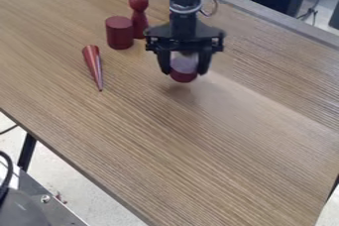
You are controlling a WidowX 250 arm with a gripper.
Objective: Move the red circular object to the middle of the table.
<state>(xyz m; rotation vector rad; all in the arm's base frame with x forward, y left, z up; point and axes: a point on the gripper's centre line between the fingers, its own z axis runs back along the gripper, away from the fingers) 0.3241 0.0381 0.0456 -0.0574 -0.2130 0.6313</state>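
Tool (184, 65), upper centre of frame, fingers partly apart, clamped on red ball (184, 77) above surface (198, 155); round sides might slip, letting it roll away.

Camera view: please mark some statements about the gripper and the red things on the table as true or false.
1. The gripper holds the cone. False: it holds the round red object, and the cone lies on the table.
2. The red cylinder stands upright. True.
3. The pin-shaped piece lies on its side. False: it stands upright, next to the cylinder.
4. The cone's narrow end points toward the bottom of the view. True.
5. In the view, the cylinder is to the right of the gripper. False: it is to the left.
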